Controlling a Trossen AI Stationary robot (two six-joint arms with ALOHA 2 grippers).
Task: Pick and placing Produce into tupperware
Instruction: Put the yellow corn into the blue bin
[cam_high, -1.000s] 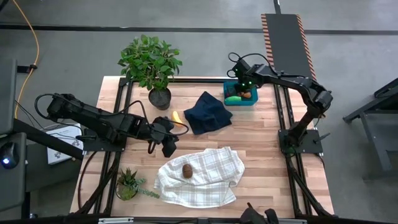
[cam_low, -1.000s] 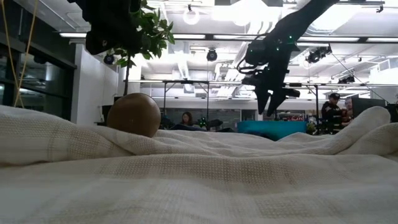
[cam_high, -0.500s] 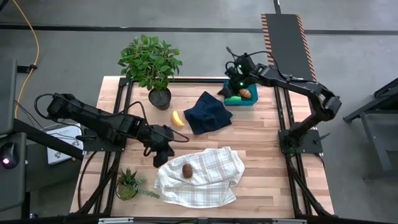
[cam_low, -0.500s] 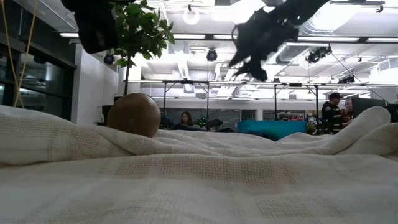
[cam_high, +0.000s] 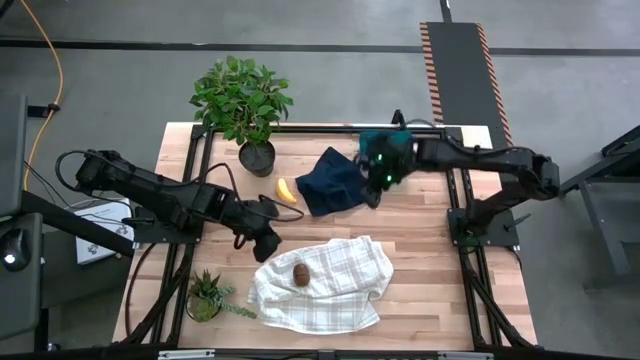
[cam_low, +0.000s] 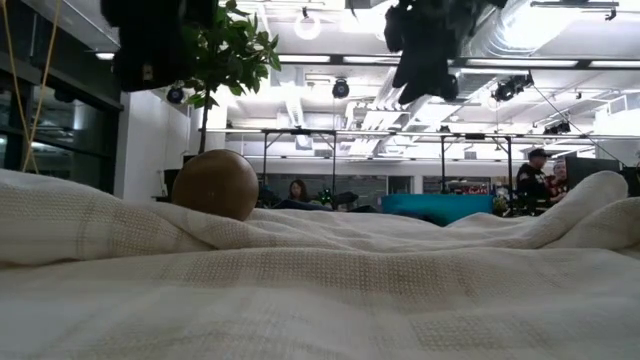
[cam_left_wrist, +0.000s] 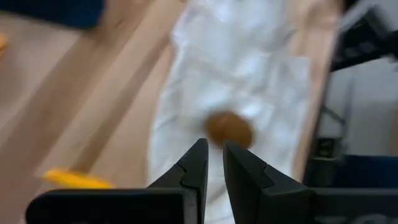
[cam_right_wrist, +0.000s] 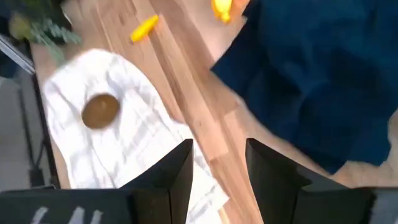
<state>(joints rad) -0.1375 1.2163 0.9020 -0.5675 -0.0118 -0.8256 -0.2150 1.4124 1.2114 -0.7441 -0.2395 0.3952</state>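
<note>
The left gripper (cam_high: 268, 243) hangs over the counter (cam_high: 420, 240) just left of the plaid white towel (cam_high: 335, 285), its jaws nearly together and holding nothing. The brown kiwi (cam_high: 300, 273) lies on that towel. The banana (cam_high: 285, 190) rests on bare wood beside the navy cloth (cam_high: 333, 182). The right gripper (cam_high: 372, 187) hovers at the cloth's right edge, jaws apart and empty, hiding most of the teal tupperware (cam_high: 372, 135) at the far right.

bare wood (cam_high: 425, 235) right of white cloth (cam_high: 335, 285); navy cloth (cam_high: 335, 182) crowds centre
</note>
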